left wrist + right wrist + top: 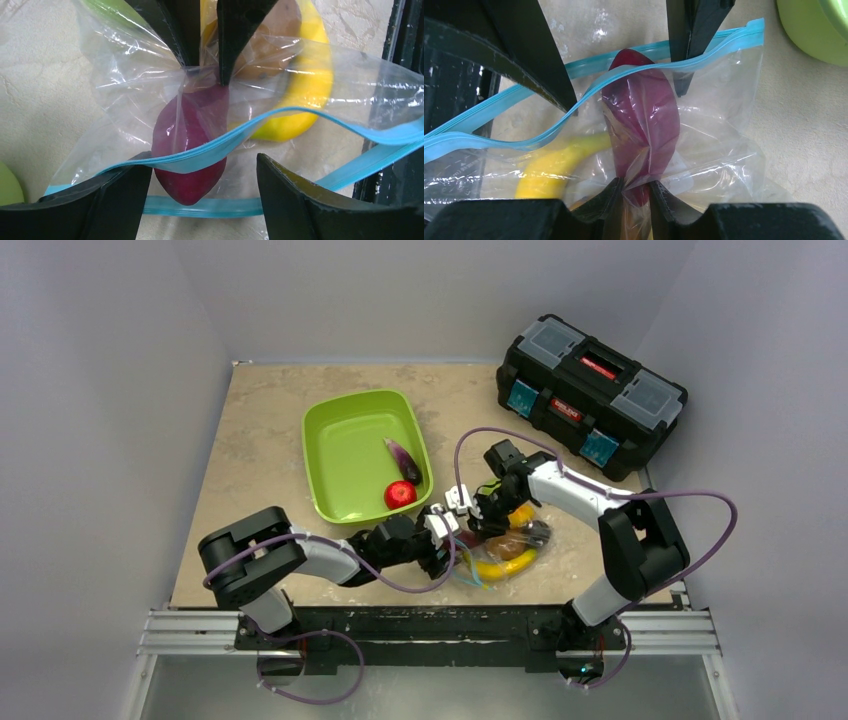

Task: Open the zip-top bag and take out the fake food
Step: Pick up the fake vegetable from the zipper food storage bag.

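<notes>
The zip-top bag [468,570] lies near the table's front edge with its teal zipper [300,117] parted. A yellow banana [505,565], a brown kiwi [510,545] and a dark red plum [187,145] are inside it. The plum sits at the mouth and pokes partly out. My left gripper [202,165] is open, with one finger on each side of the plum at the mouth. My right gripper [636,192] is shut on the plum's inner end through the bag's plastic [714,125]. A purple eggplant [403,460] and a red apple [400,494] lie in the green tray [340,440].
A black toolbox [590,395] stands at the back right. The green tray is just left of both grippers, and its corner shows in the right wrist view [814,30]. The black table-edge rail [405,100] runs close beside the bag.
</notes>
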`<move>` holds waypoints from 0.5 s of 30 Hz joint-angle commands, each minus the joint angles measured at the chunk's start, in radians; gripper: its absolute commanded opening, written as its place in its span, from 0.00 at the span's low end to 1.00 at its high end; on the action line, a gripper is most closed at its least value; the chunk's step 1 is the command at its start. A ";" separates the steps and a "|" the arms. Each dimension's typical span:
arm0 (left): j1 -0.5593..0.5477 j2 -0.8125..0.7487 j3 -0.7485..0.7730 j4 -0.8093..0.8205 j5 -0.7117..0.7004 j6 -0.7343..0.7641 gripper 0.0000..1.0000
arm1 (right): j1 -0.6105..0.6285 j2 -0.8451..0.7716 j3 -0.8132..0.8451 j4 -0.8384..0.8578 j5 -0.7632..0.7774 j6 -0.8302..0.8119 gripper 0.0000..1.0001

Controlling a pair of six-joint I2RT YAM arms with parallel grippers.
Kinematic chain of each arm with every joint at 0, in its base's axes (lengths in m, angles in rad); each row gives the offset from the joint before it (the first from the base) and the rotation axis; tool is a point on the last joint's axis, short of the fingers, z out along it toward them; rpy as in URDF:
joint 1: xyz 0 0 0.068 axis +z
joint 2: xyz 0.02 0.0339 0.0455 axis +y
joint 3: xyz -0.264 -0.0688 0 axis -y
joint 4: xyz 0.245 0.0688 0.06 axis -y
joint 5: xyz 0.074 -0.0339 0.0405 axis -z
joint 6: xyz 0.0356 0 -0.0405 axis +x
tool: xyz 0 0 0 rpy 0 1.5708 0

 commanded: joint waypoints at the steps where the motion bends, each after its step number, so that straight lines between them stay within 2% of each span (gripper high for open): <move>1: 0.005 0.004 0.059 0.073 -0.114 -0.105 0.74 | 0.043 0.005 0.020 0.004 -0.083 0.036 0.24; 5: 0.005 0.011 0.053 0.094 -0.144 -0.128 0.66 | 0.043 0.005 0.012 0.011 -0.099 0.058 0.24; 12: 0.005 0.029 0.063 0.090 -0.134 -0.140 0.45 | 0.032 0.002 0.010 0.015 -0.126 0.081 0.23; 15: 0.005 0.033 0.066 0.083 -0.121 -0.135 0.44 | 0.032 0.000 0.009 0.016 -0.130 0.085 0.23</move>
